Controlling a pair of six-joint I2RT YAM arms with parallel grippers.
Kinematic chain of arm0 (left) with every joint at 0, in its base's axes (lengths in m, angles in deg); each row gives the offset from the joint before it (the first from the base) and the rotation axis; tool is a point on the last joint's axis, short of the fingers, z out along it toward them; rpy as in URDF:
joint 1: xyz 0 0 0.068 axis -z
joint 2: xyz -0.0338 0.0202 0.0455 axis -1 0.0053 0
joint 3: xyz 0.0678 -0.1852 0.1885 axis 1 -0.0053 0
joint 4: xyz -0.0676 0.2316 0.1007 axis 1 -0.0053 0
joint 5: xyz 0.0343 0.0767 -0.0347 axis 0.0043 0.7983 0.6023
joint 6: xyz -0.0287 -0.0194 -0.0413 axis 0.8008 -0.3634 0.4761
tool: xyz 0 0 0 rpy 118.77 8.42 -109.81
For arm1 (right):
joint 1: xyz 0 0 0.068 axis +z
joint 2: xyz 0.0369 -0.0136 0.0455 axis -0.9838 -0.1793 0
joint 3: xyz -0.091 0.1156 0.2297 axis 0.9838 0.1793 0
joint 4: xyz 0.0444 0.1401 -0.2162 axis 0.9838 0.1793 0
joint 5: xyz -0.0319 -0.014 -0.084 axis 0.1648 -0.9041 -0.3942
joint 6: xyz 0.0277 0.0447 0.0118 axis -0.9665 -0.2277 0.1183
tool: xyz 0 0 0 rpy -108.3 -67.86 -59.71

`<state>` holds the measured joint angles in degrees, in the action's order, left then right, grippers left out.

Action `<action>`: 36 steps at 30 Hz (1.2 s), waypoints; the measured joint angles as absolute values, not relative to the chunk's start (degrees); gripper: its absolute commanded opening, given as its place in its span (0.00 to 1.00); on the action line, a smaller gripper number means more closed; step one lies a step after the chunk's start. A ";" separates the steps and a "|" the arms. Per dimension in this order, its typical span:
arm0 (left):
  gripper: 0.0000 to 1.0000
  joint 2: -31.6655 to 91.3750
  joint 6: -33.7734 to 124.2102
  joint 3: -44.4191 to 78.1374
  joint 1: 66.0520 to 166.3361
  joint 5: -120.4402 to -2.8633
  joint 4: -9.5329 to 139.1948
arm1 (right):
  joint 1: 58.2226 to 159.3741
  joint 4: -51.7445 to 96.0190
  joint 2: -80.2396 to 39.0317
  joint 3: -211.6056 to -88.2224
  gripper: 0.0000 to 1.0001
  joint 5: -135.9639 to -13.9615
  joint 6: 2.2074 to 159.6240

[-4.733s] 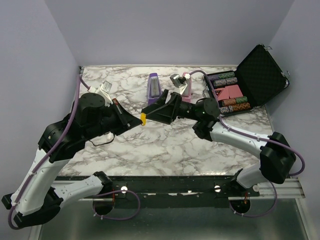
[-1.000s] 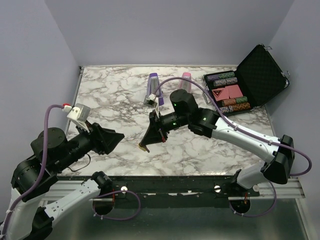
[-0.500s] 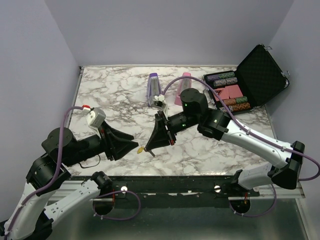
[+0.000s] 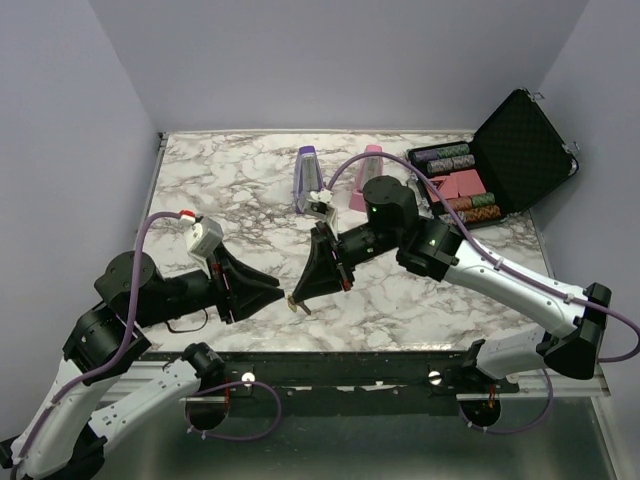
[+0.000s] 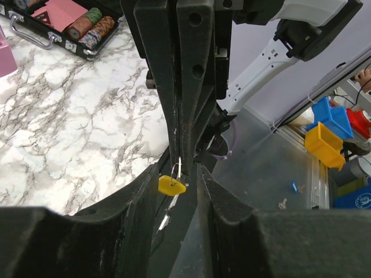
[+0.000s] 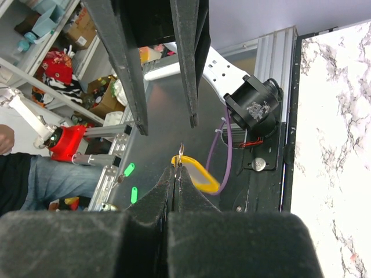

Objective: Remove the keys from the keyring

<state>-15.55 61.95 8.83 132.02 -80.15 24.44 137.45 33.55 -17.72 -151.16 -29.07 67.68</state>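
Observation:
My right gripper (image 4: 300,291) is shut on the thin wire keyring (image 5: 175,169) and holds it in the air over the table's near edge. The keys (image 5: 172,185) hang below it, a yellow head with a silver blade (image 5: 167,212) pointing down. In the top view the keys (image 4: 298,304) are a tiny speck between the two grippers. My left gripper (image 5: 177,180) is open, with one finger on each side of the yellow head; its left finger (image 5: 142,194) is closest. In the right wrist view the yellow part (image 6: 200,175) shows just beyond the shut right gripper (image 6: 180,167).
A purple metronome (image 4: 307,180) and a pink one (image 4: 366,178) stand at the back of the marble table (image 4: 230,190). An open black case (image 4: 520,140) of poker chips (image 4: 470,208) sits at the back right. Both grippers hover by the table's front edge (image 4: 330,350).
My left gripper has moved right to the hanging keys and its jaws have gone from shut to part open. The right gripper took the keyring from the left one.

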 measured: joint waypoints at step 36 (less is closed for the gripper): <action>0.00 -9.80 62.50 9.57 132.02 -86.69 25.82 | 137.49 32.87 -15.90 -151.14 0.01 -28.89 66.82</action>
